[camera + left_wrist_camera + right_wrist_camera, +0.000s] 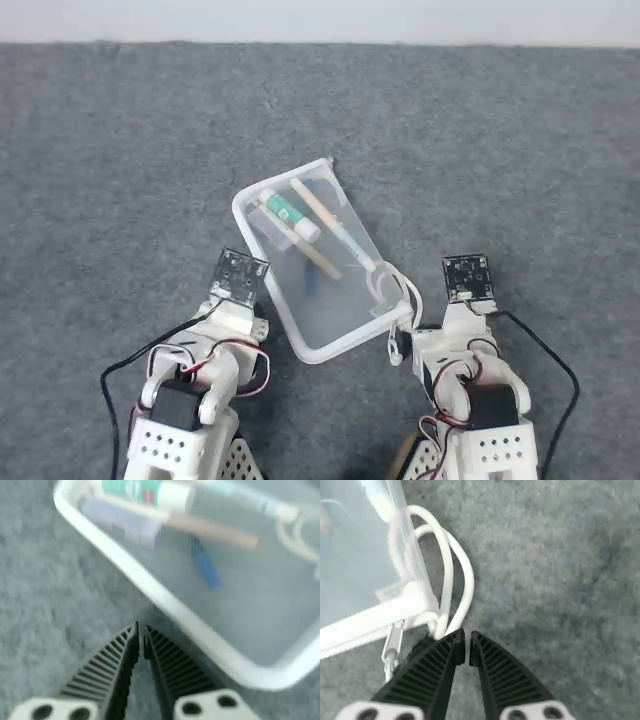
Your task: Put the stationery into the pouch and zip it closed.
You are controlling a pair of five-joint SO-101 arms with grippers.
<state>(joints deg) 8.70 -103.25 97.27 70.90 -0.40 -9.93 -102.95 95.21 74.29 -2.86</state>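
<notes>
The right tool (466, 636) is pressed together, empty, its tips touching the white loop cord (451, 565) and near the zipper pull (393, 646). The left tool (140, 631), also pressed together, sits near the pouch (335, 318) on the grey table (120, 150). The glue stick (291, 213) and pencil (215, 531) are inside. The zip looks run to its end, so little seems left. Only the cord could snag.
</notes>
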